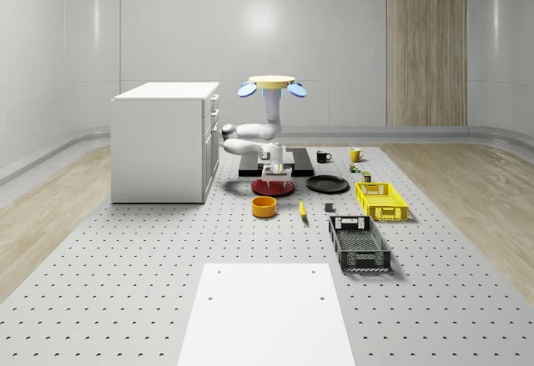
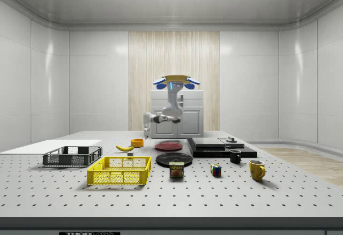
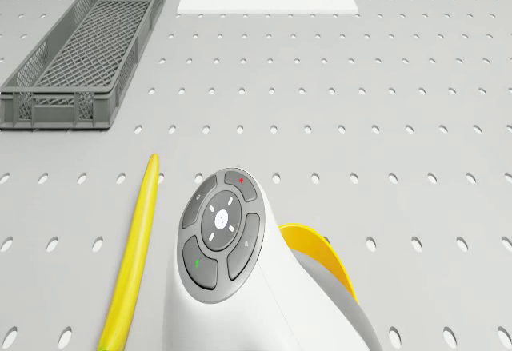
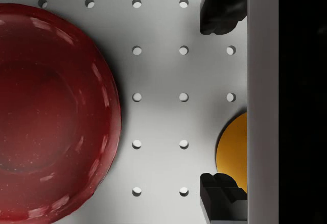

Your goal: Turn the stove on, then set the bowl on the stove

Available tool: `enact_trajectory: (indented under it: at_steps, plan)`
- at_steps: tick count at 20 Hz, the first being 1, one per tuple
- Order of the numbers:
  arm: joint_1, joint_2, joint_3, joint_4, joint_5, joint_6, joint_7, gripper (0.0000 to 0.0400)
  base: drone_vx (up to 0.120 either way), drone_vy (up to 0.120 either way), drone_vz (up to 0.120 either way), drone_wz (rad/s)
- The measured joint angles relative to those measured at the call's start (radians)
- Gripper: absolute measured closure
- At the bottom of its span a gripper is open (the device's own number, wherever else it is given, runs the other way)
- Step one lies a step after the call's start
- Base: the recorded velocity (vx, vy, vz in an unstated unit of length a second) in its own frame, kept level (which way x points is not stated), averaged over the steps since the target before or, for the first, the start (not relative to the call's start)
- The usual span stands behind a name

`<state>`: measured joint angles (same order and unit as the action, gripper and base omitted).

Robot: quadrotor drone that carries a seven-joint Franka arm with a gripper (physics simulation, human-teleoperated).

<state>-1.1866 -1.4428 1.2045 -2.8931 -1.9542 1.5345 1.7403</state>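
Hovering above the stove (image 1: 277, 162), the drone (image 1: 272, 87) hangs its arm down so the gripper (image 1: 276, 168) sits low over the table beside the red plate, fingers (image 4: 219, 13) spread wide and holding nothing. The orange bowl (image 1: 264, 207) rests on the table (image 1: 150, 283) just in front of the red plate (image 1: 273, 187).

Orange bowl (image 1: 264, 207) upright on table, flat black stove (image 1: 278, 163) well behind

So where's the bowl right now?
In the whole-scene view the orange bowl sits on the table just in front of the red plate, left of the banana.
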Motion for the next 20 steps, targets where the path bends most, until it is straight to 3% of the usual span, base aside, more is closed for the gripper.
enact_trajectory:
  at_steps: [18,20]
  plan:
    - [-0.002,-0.006,0.001,0.000,0.003,0.006,0.002,0.0000,0.120,0.000,0.000,0.000]
    - [-0.003,-0.007,-0.003,0.002,-0.001,0.008,0.002,0.0000,0.020,0.000,0.000,0.000]
